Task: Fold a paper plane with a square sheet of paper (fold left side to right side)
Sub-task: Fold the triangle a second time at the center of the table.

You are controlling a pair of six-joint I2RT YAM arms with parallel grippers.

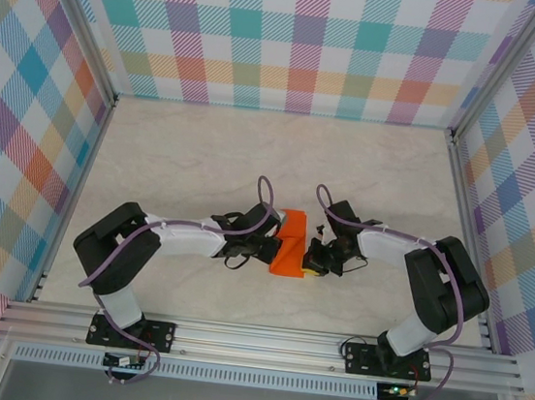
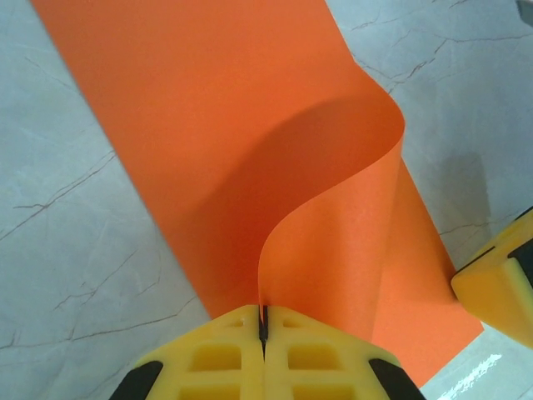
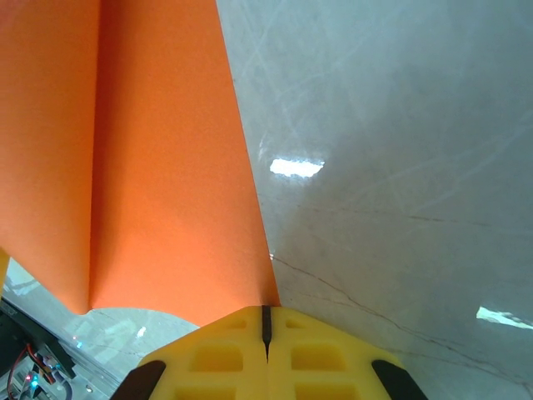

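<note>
At the counter [image 1: 205, 153] centre, the square sheet of paper [image 1: 290, 245] is clamped by the left gripper [image 2: 263, 321] and curled toward 3 o'clock. The right gripper [image 3: 266, 321] is closed at its right edge. Creasing remains.

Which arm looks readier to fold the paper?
Likely left: the left gripper holds the orange sheet by its lifted, curling edge; the right gripper pinches the opposite edge.

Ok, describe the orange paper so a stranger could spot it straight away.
On the pale marbled tabletop, look near the front middle, where the left tool and right tool nearly meet. The orange paper sheet lies there, one edge curled up into the shut left tool. Thin and bright orange, it stands out from the yellow-tipped tools.
</note>
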